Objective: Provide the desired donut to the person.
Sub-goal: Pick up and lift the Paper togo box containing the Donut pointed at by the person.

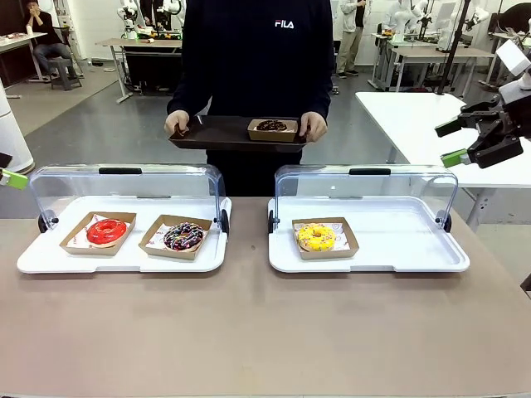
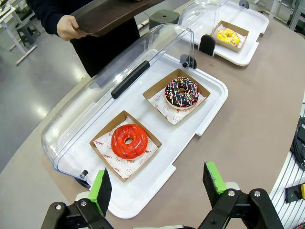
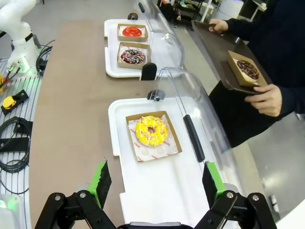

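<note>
Front view. A matte brown table (image 1: 249, 332) is recorded, smooth and bare on its near side. Grey polished floor (image 1: 91, 124) and a white table (image 1: 415, 116) are seen behind it. The right gripper (image 1: 449, 143) is held beyond the table's far right corner, its jaws spread wide with nothing between them. Lower and to its left, the right tray (image 1: 415, 253), of white plastic, is noted with its clear domed lid (image 1: 365, 195) tipped up. The yellow donut (image 1: 316, 237) lies there in a cardboard box. Farther left, the left tray (image 1: 41, 259) carries the red donut (image 1: 107, 231) and the sprinkled chocolate donut (image 1: 183, 236), each in its own box. Beyond the table's middle, the person (image 1: 249, 66) holds a dark tray (image 1: 216, 133) in both hands. A dark donut (image 1: 271, 126) in a box rests on it.

Left wrist view. The left gripper (image 2: 157, 186) is seen with its jaws wide apart and empty, over the near rim of the left tray. The red donut, a glossy ridged ring, lies just ahead of the gripper. The sprinkled chocolate donut is farther ahead and to the right, on printed paper in a square box. The lid here is clear, with a black bar handle.

Right wrist view. The right gripper's green pads are set wide, with nothing held. The yellow donut, speckled with sprinkles, lies straight ahead between the finger lines. The other two boxed donuts are well beyond it. The dark tray is held ahead and to the right.

Which donut is desired cannot be told.
</note>
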### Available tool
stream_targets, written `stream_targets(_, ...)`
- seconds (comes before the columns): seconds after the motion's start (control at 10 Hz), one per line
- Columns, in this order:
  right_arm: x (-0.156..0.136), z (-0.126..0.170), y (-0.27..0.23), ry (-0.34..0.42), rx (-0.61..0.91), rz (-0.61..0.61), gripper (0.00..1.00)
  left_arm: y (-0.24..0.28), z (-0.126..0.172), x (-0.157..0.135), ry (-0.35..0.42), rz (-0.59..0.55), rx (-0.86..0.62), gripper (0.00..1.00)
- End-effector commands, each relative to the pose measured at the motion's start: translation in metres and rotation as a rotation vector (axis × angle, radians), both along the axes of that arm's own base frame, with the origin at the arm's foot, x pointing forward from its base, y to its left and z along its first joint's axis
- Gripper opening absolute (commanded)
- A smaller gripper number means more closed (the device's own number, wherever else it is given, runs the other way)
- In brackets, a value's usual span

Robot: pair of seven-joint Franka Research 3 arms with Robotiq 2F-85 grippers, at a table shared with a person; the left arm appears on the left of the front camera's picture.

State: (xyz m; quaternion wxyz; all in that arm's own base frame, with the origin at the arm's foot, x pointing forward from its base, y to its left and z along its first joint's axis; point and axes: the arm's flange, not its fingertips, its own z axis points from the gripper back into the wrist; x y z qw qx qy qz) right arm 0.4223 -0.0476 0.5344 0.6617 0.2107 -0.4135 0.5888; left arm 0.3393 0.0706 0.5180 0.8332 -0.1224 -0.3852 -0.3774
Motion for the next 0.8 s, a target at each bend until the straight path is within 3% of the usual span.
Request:
stream_targets(0.0, -0.0010, -0.0002, -0.0003, -0.005, 0.000, 0.013, 1.00, 0.0011, -0.0008, 0.0002, -0.003, -0.007, -0.006, 1.00)
stream_targets(0.7, -0.0010, -0.0002, -0.0003, -0.005, 0.000, 0.013, 1.00, 0.0011, -0.0008, 0.0002, -0.003, -0.007, -0.006, 1.00)
